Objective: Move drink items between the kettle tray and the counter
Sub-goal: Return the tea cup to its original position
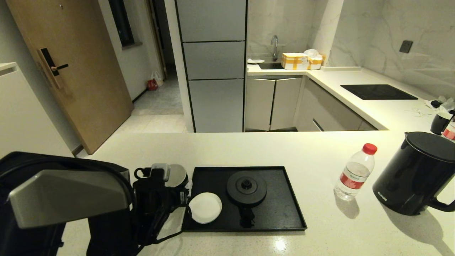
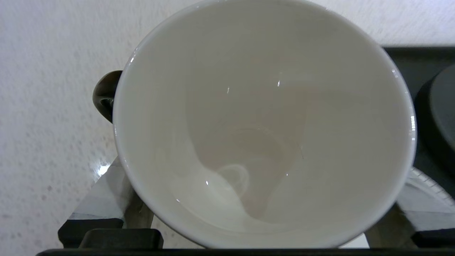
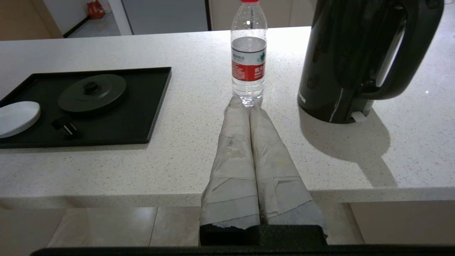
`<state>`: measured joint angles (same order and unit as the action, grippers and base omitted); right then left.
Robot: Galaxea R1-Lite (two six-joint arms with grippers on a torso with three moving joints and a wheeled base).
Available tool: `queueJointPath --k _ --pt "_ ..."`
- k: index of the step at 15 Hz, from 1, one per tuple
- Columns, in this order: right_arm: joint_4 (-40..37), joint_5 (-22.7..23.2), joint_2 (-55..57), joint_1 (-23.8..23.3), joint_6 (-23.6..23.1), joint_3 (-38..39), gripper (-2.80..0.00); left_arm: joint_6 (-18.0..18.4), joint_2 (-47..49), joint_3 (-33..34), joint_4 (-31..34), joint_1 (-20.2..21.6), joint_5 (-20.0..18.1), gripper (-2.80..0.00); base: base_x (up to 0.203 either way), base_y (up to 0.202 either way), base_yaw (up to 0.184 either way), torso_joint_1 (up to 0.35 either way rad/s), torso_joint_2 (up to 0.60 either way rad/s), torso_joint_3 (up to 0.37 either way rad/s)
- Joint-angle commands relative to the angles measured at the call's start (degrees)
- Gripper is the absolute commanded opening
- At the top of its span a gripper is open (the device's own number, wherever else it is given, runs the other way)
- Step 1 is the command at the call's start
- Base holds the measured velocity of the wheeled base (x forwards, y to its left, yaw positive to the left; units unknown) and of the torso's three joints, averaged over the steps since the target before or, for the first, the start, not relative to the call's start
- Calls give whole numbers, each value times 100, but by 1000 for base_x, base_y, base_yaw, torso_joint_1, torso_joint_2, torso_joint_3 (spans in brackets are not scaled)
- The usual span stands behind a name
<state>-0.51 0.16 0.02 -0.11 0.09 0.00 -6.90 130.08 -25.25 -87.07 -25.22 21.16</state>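
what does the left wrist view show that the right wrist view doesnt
Only the left wrist view shows the mug: its white inside is empty, its dark handle juts to one side, and the left gripper's fingers sit on either side of it.

Only the right wrist view shows the bottle and kettle standing on the counter, the white coaster on the tray, and the right gripper with fingers pressed together, holding nothing.

Both show the counter, the black tray and part of the round kettle base.
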Motion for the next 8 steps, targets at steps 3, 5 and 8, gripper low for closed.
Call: queueJointPath --k 3,5,8 --pt "-2 2 6 2 0 9 -280 57 -274 -24 -59 -242 48 -280 0 0 0 0 0 0" --pt "-2 2 6 2 0 9 -280 174 -297 -24 -59 -386 178 -280 0 0 0 0 0 0" --pt "-2 2 6 2 0 9 -280 250 -300 14 -59 -730 250 -280 0 0 0 0 0 0"
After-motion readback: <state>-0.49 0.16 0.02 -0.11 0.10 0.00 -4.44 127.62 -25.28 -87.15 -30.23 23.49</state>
